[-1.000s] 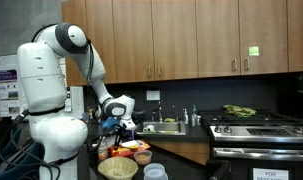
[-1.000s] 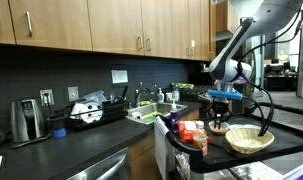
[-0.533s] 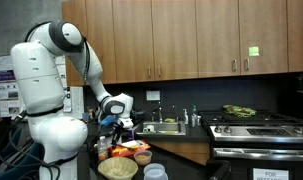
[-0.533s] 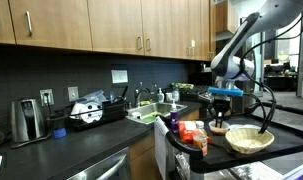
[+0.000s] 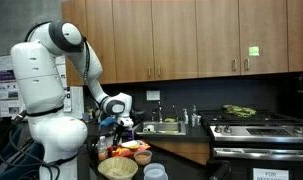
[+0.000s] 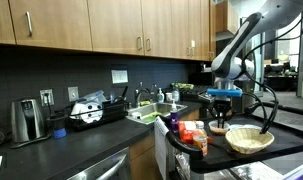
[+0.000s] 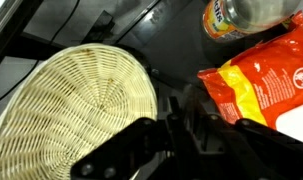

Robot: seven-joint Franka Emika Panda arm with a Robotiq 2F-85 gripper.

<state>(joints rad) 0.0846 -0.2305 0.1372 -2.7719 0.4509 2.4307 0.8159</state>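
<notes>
My gripper [image 7: 187, 118] hangs over the dark counter with its two black fingers drawn close together. I cannot make out anything between them. Just left of it lies a round wicker basket [image 7: 76, 110], and just right of it a red and orange snack bag [image 7: 266, 80]. A bottle with an orange label [image 7: 241, 14] lies beyond the bag. In both exterior views the gripper [image 6: 222, 106] [image 5: 117, 126] hovers a little above the counter, behind the basket [image 6: 249, 139] [image 5: 118, 167] and beside the snack bag [image 6: 194, 133].
A small bowl [image 5: 143, 157] and a pale container [image 5: 154, 172] stand by the basket. A sink [image 6: 149, 113], a dish rack [image 6: 89, 112] and a kettle [image 6: 27, 120] line the counter under wooden cabinets [image 6: 91, 25]. A stove [image 5: 256, 128] stands further along.
The arm's upper links have shifted very slightly. The gripper stays over the same spot with its jaws unchanged.
</notes>
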